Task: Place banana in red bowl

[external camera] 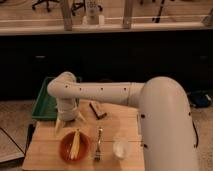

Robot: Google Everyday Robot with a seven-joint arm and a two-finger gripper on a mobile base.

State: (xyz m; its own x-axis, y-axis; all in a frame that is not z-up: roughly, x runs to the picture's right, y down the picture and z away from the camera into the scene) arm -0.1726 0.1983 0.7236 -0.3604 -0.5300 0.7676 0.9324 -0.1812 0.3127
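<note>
Red bowl [74, 146] directly below the jaws [69, 120] holds the banana [75, 143], lying lengthwise inside, apparently deposited; jaws splayed, gripping nothing, just above the bowl's far rim. Right of them on the counter [44, 142]: fork [98, 144], then cup [120, 147].

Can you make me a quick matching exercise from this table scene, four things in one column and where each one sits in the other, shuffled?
Things:
1. banana
2. fork
3. cup
4. gripper

Places:
A. right of the fork
B. above the red bowl, beside the green tray
C. lying in the red bowl
D. between bowl and cup

Pairs: 1-C, 2-D, 3-A, 4-B
</note>
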